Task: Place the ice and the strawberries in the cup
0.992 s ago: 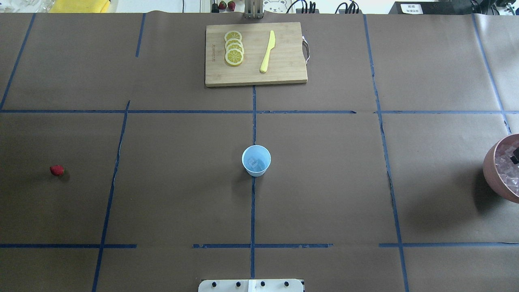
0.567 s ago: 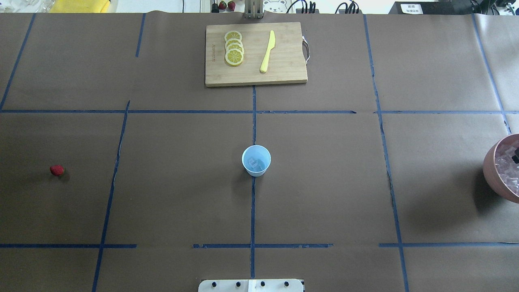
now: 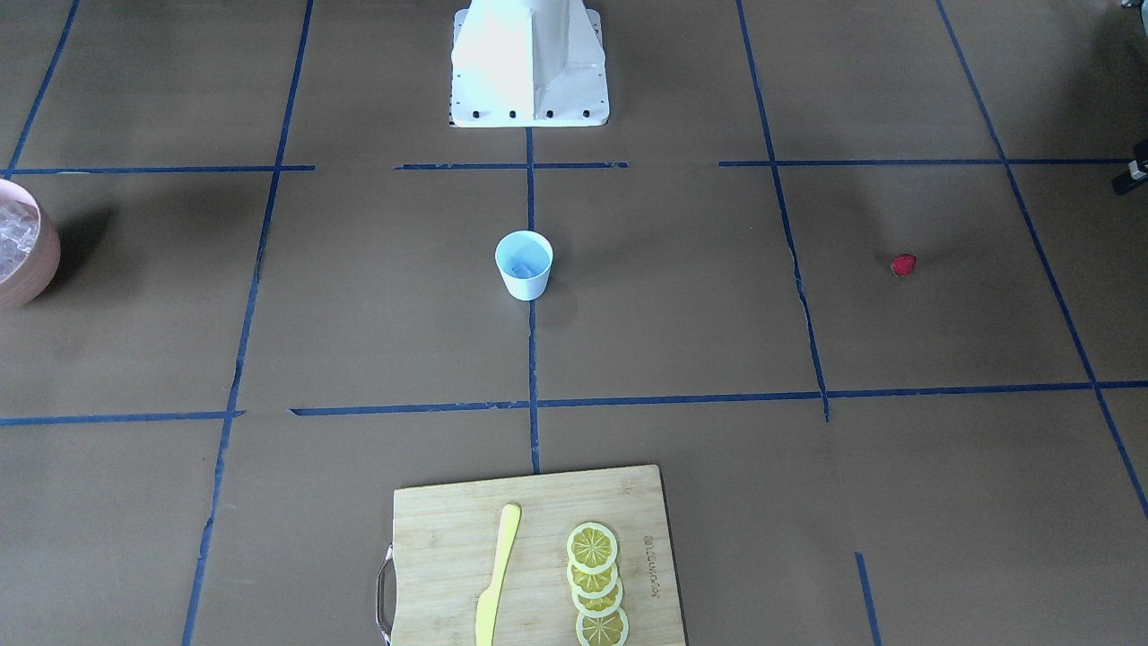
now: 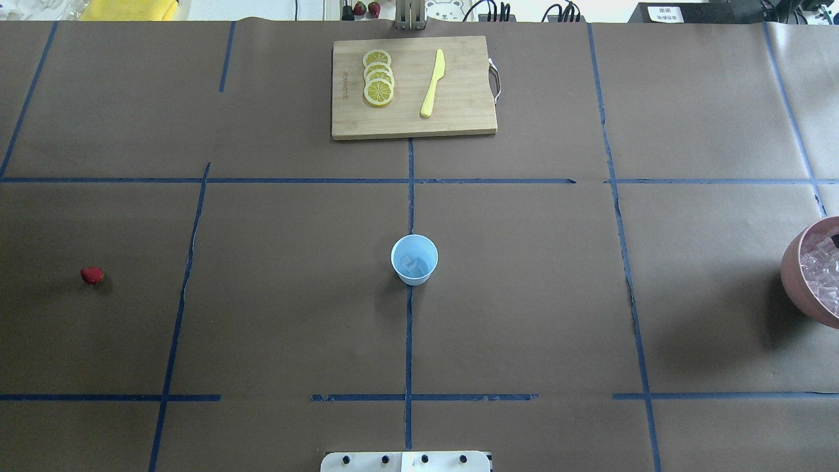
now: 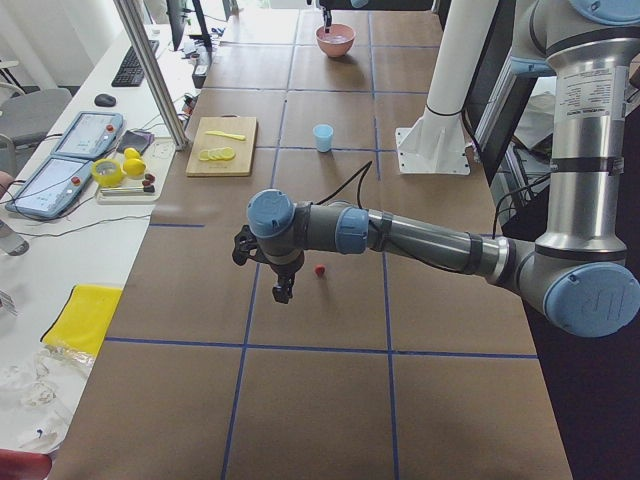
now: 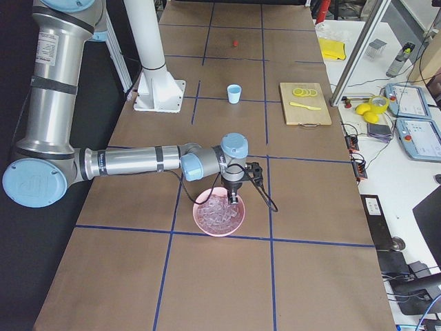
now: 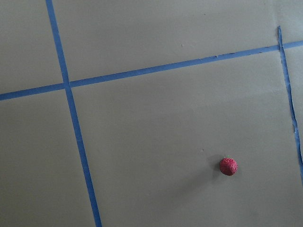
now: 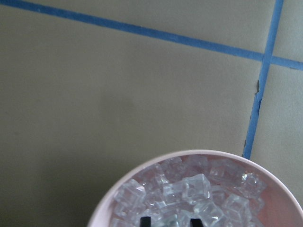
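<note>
The pale blue cup (image 4: 414, 259) stands upright at the table's middle with one clear ice cube (image 4: 411, 263) in it; the cup also shows in the front view (image 3: 524, 264). The tiny red strawberry (image 4: 92, 275) lies alone on the paper at the far left, and shows in the left wrist view (image 7: 228, 166). The pink bowl (image 4: 790, 275) at the right edge holds several ice cubes (image 8: 196, 187). My right gripper (image 8: 169, 222) hangs just over that ice with its jaws apart. My left gripper (image 5: 283, 290) hovers beside the strawberry; I cannot tell its state.
A wooden cutting board (image 4: 459, 124) at the far middle carries yellow lemon slices (image 4: 378, 77) and a yellow knife (image 4: 432, 83). Blue tape lines cross the brown paper. The robot's white base (image 3: 529, 63) is behind the cup in the front view.
In the overhead view the dark tip of my right gripper over the bowl has slid right, almost out of the picture. The cup and strawberry have not moved.
</note>
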Available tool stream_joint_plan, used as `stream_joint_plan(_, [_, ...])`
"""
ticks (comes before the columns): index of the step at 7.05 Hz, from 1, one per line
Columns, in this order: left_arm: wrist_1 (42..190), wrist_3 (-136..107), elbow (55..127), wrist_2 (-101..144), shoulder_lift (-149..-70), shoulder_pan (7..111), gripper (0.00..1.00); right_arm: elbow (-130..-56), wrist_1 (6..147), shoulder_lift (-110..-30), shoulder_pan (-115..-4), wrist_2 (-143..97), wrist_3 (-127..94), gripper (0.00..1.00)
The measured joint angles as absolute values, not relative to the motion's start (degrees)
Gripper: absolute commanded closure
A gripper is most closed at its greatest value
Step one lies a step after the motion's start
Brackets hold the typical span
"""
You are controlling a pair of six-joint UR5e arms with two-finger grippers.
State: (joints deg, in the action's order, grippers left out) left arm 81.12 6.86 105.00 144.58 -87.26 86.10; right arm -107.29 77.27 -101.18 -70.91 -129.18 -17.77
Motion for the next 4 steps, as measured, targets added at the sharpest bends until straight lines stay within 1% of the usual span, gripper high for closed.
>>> stream_joint_plan(2, [81.10, 6.86, 105.23, 144.58, -87.20, 86.13, 0.00, -113.33, 77.05, -98.82, -69.61, -132.30, -34.94, 1.00])
stream_joint_plan(3, [81.08, 6.86, 105.26, 144.58, -87.09, 86.12, 0.00, -114.67, 76.91, -95.10, -66.99, -133.61, -45.27, 1.00])
stream_joint_plan(4, [81.10, 6.86, 105.28, 144.58, -86.94, 86.11, 0.00, -115.25, 76.85, -89.30, -62.40, -133.11, -57.67, 1.00])
